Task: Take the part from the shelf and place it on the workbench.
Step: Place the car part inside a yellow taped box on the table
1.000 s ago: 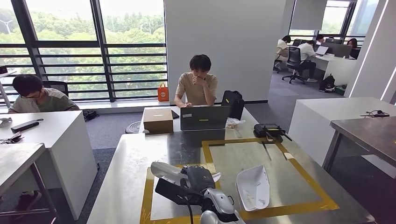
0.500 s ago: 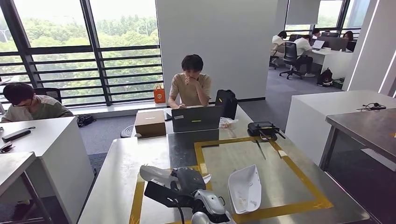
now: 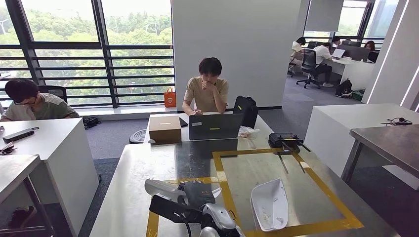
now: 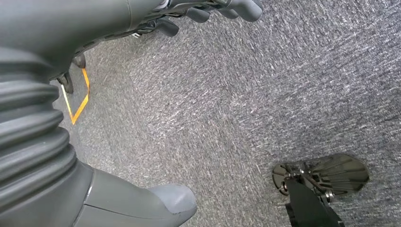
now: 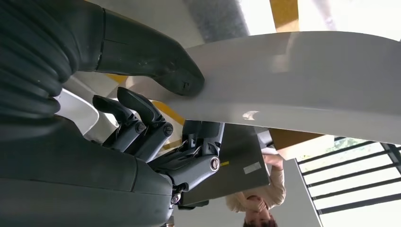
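Fingers (image 5: 142,120) of the right hand (image 3: 190,197) curled under a smooth white curved plastic part (image 5: 293,71), thumb on top, held over the shiny metal surface (image 3: 133,177), second white shell-shaped part (image 3: 270,203) inside yellow tape, left hand (image 4: 208,12) loosely spread above speckled grey carpet (image 4: 265,90).

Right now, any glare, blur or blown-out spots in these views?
Head view: windows bright, partly washed out; sheen on the steel workbench; otherwise sharp. Right wrist view: the white part in the right hand is close, soft-edged, and the window strip at the corner is overexposed. Left wrist view: carpet evenly lit, left hand slightly blurred.
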